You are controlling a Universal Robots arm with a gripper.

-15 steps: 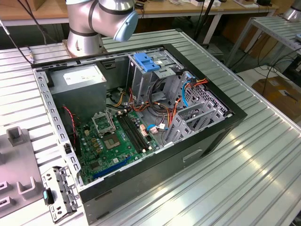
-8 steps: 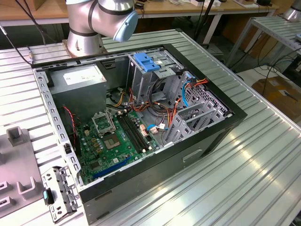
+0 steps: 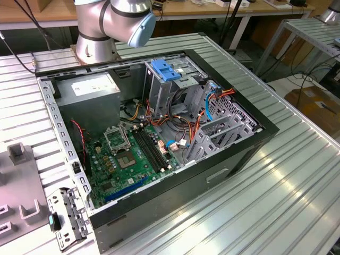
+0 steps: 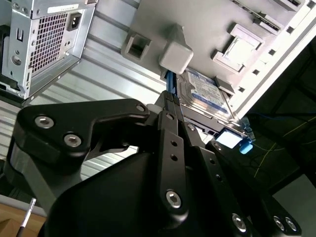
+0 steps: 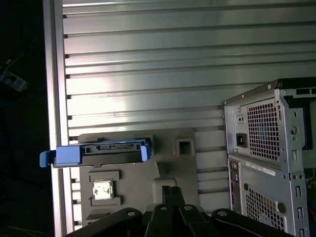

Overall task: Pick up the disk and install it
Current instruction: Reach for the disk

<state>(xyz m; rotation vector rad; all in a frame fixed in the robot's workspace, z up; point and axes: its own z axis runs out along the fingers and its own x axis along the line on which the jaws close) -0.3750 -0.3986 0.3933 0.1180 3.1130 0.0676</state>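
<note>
Black linkage of end effector (image 5: 173, 191) sits closest to the lens in both wrist views; fingers drawn together w/ nothing btwn them, clear of the task item. Right at the tips: a raised grey rounded block (image 4: 176, 55), part of a flat grey plastic fixture plate (image 5: 168, 168) lying on the ribbed aluminium table (image 5: 148, 74). Same plate also carries a square socket (image 5: 183, 146) and a small white-faced square insert (image 5: 102, 190).

Flat silver-grey metal disk (image 5: 101, 154) w/ blue plastic carrier rests on that plate, near the table's edge, apart from the end effector and off to one side of the block. In the first wrist view its thin connector edge faces the lens; long axis runs parallel to the table ribs, a blue tab at each end, one tab jutting past the plate's edge. In the second wrist view the white-and-blue labelled face shows, w/ the block just beside its blue rail.

Black open computer tower case (image 3: 234, 154) lies well apart on the table; perforated metal rear panel (image 5: 266, 148) faces the plate. Inside the case: green motherboard (image 3: 127, 154), grey power supply box w/ white sticker (image 3: 87, 87), blue plastic latch (image 3: 166, 71) atop a metal cage. Silver robot arm (image 3: 106, 21) rises behind the case.
</note>
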